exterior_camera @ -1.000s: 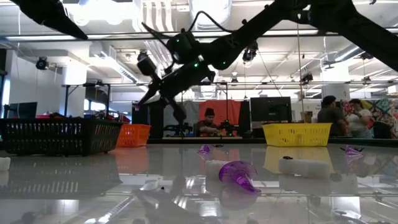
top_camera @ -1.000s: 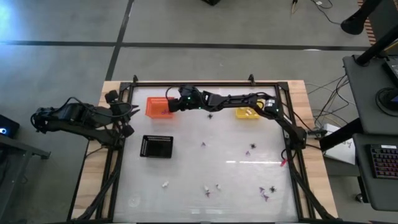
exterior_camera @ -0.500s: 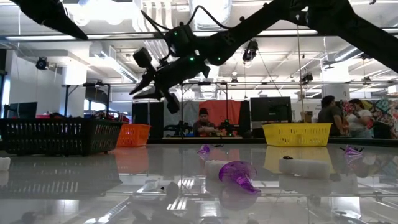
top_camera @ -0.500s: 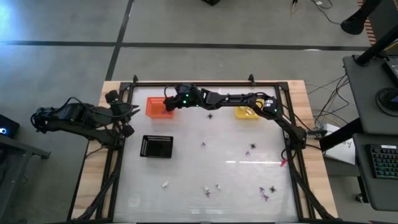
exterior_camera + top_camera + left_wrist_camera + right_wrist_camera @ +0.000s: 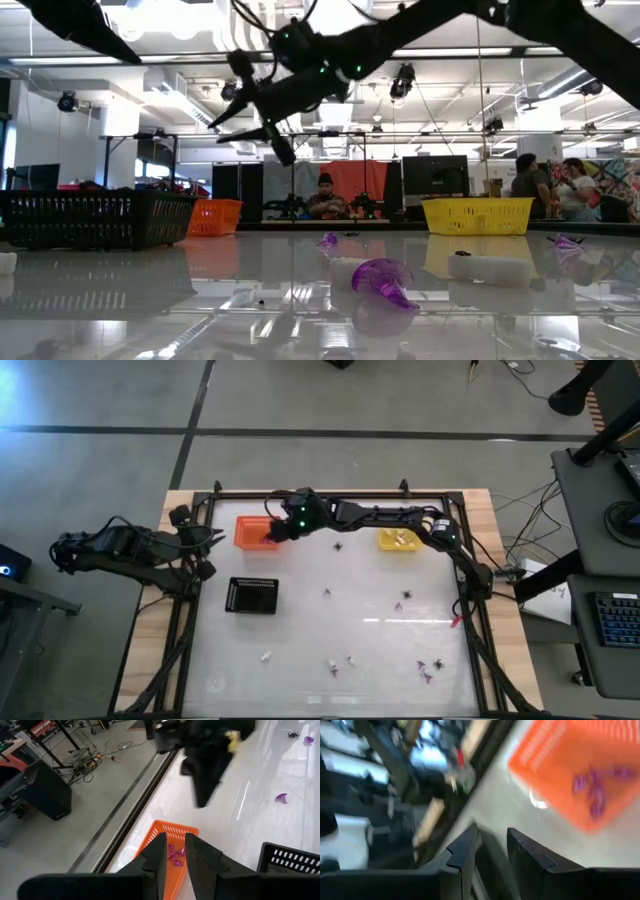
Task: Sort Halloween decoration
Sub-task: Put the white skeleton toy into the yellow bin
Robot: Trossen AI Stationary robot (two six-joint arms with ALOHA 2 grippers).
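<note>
My right gripper [image 5: 279, 530] hangs open above the near-right corner of the orange basket [image 5: 254, 532], raised well off the table in the low view [image 5: 250, 125], with nothing between its fingers. Purple trinkets [image 5: 592, 790] lie in that basket. More purple trinkets [image 5: 327, 593] [image 5: 424, 670] and whitish ones [image 5: 266, 656] [image 5: 350, 658] are scattered on the table's near half. A purple trinket [image 5: 385, 280] and a whitish one [image 5: 485, 268] lie close to the low camera. My left gripper [image 5: 207, 540] waits at the table's left edge, its fingers a narrow gap apart.
A yellow basket [image 5: 398, 541] sits at the far edge, right of the orange one, with pale pieces inside. A black rectangular tray [image 5: 252, 595] rests near the left edge. A dark spider-like trinket [image 5: 340, 545] lies between the baskets. People sit in the room beyond the table [image 5: 328, 195].
My right gripper has risen over the orange basket and tipped its fingers more level, drifting slightly toward the table's near edge. The trinkets on the table have not moved.
</note>
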